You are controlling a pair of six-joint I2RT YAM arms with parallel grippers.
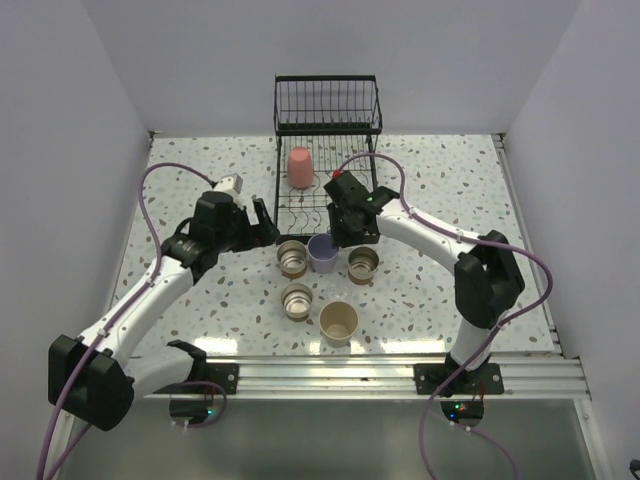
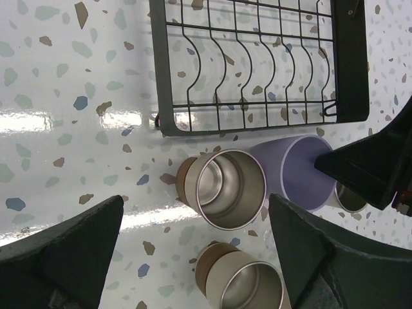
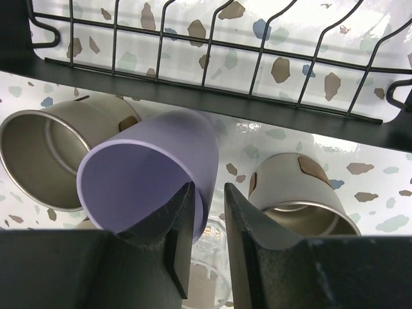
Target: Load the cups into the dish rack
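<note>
The lavender cup (image 1: 322, 253) (image 3: 148, 174) stands upright just in front of the dish rack (image 1: 325, 110). My right gripper (image 1: 335, 236) (image 3: 207, 190) straddles its rim, one finger inside and one outside, with a narrow gap still showing beside the wall. Brown cups with shiny insides stand at its left (image 1: 291, 258) (image 3: 45, 154), at its right (image 1: 363, 264) (image 3: 302, 187) and nearer (image 1: 297, 301). A beige cup (image 1: 338, 322) is nearest. A coral-pink cup (image 1: 299, 167) sits upside down on the rack's tray. A clear cup (image 3: 209, 270) shows below the right fingers. My left gripper (image 1: 264, 224) (image 2: 196, 206) hangs wide open to the left of the left brown cup (image 2: 225, 190).
The rack's flat tined tray (image 2: 257, 112) (image 3: 193, 96) lies directly behind the cluster of cups, its upright basket at the far wall. White walls close in the speckled table on three sides. An aluminium rail (image 1: 350, 375) runs along the near edge.
</note>
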